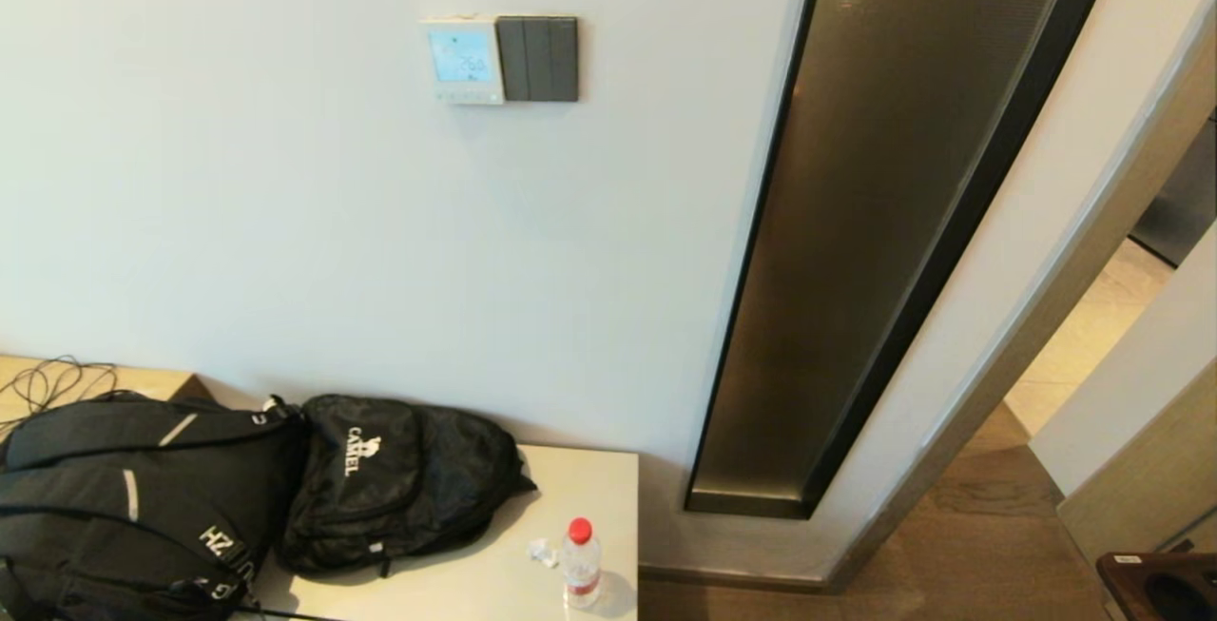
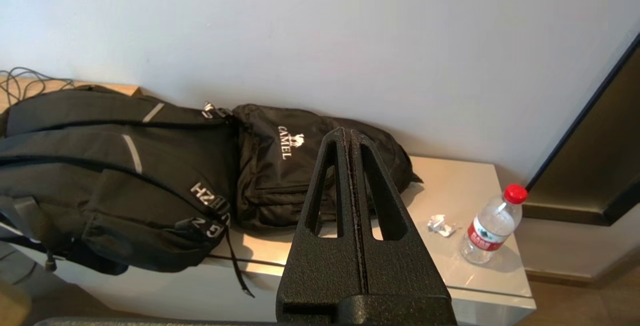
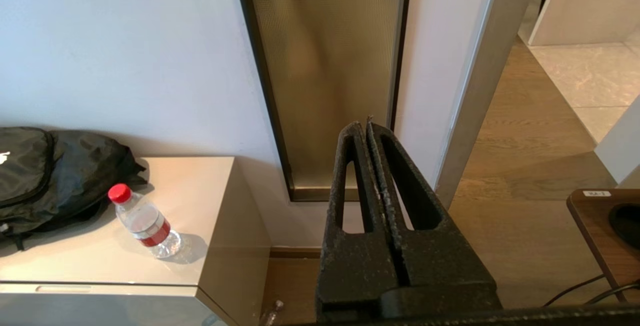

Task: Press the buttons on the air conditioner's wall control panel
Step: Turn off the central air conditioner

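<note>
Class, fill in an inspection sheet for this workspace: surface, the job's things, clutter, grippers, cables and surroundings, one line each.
Surface: pale cabinet top against the wall, below and left of the panel.
Job's things: wall control panel with lit blue screen, mounted high on the wall; dark switch plate touching its right side. Nothing is touching either.
Clutter: two black backpacks lying side by side, red-capped water bottle upright near the front corner, small crumpled wrapper beside it.
Grippers: left gripper shut, empty, over the cabinet; right gripper shut, empty, over the floor. Neither is near the panel.
Cables: black cables on the wooden ledge, far left.
Surroundings: tall bronze wall panel, doorway, wooden floor.
</note>
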### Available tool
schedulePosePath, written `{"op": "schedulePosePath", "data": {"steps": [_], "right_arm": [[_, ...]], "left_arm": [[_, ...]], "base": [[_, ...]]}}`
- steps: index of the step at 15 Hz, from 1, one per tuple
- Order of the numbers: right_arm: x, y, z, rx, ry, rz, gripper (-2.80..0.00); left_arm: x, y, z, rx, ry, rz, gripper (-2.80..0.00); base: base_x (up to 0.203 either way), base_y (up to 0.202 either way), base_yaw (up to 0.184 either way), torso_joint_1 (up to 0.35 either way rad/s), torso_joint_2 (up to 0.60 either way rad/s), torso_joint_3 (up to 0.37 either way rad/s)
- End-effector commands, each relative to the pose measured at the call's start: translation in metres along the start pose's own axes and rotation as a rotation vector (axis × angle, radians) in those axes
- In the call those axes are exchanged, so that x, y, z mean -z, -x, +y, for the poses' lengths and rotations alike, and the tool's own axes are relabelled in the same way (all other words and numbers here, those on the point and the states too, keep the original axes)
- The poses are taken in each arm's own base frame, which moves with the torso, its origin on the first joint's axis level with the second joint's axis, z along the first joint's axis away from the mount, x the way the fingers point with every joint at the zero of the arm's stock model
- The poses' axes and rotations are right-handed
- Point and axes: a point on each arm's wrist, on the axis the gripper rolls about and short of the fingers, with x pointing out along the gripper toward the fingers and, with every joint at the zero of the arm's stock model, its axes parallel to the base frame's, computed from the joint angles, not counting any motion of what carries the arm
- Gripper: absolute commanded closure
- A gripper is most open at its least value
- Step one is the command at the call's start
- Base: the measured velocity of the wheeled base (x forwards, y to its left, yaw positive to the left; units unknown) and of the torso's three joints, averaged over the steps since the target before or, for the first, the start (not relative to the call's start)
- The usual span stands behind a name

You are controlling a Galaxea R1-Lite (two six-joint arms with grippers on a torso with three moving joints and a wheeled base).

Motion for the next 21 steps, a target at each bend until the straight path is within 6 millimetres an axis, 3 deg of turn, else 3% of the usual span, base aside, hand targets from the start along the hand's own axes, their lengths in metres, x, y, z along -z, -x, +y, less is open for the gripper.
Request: {"op": "schedulePosePath", "data": {"steps": [1,21], "right_arm": [[0.0000,0.0000,0.0000,-0.001,0.002,0.000,0.00],[0.0004,-0.0001,0.0000,0.000,-0.001,0.002,0.00]], "left_arm": [[0.0006,-0.0001,0.0000,-0.002,0.000,0.002,0.00],[0.0006,-0.0002,0.0001,0.002,0.002,0.003,0.00]], "base": [[0.000,0.000,0.000,0.000,0.00,0.000],[0.000,0.000,0.000,0.000,0.00,0.000]]}}
